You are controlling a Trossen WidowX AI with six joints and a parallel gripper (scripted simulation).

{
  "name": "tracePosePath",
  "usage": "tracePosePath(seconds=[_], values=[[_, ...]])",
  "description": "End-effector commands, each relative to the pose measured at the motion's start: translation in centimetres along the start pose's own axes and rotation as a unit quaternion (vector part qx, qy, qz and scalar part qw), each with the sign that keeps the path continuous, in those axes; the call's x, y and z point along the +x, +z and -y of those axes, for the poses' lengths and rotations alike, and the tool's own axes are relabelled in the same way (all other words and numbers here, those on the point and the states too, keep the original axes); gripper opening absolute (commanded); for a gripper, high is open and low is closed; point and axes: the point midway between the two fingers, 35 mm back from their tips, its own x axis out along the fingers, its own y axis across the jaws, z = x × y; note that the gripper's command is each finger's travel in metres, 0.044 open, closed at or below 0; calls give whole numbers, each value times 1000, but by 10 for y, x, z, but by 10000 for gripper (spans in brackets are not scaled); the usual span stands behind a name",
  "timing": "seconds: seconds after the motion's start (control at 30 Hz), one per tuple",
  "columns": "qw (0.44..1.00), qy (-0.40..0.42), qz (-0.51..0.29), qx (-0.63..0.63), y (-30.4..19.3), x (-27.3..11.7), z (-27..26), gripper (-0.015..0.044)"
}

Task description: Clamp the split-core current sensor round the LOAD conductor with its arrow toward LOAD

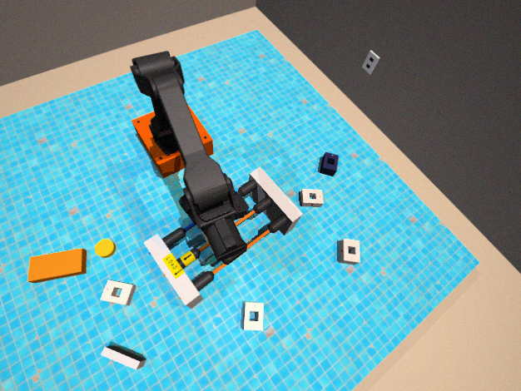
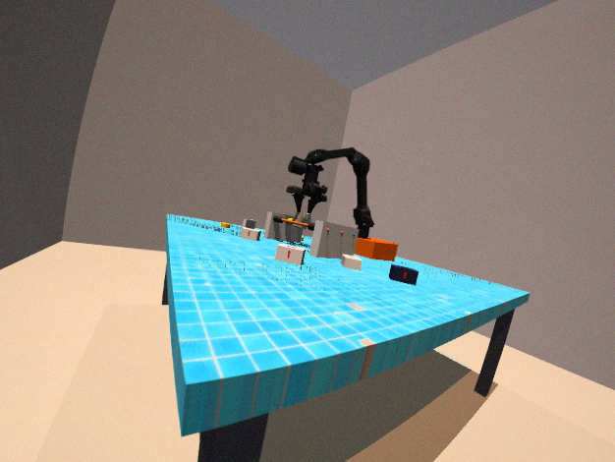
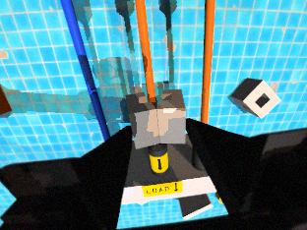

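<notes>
Black six-joint arm rises from an orange block base left of centre in the top view, arches over, wrist bent down so the black parallel-jaw gripper points at the table above the conductor rig. Fingers part-open, closed on the grey two-block split-core sensor, which sits mid-frame in the wrist view, in line with the middle orange conductor that carries the yellow arrow sleeve

Counts: 2 white-faced grey end walls, 3 conductors (2 orange, 1 blue), 1 yellow LOAD label, 1 orange slab left in the top view, 1 yellow disc beside it, 1 navy holed block right of centre, 4 white holed blocks, 1 white-edged dark plate-like piece lower left, 1 wall socket plate upper right

Hidden: wrist covers fingers and sensor in the top view; both tiny in the exterior view. Sensor's arrow can't be read, and can't tell whether its halves are round the conductor or just over it, or latched. Finger bodies cut off at the lower wrist-view edges
</notes>
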Motion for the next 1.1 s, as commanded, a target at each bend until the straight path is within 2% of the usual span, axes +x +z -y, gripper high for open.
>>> tracePosePath(seconds=[0.0, 0.27, 1.07], values=[[1000, 3, -2, -1, 0, 8, -2, 0], [1000, 3, -2, -1, 0, 20, -3, 0], [1000, 0, 0, 0, 0, 15, -1, 0]])
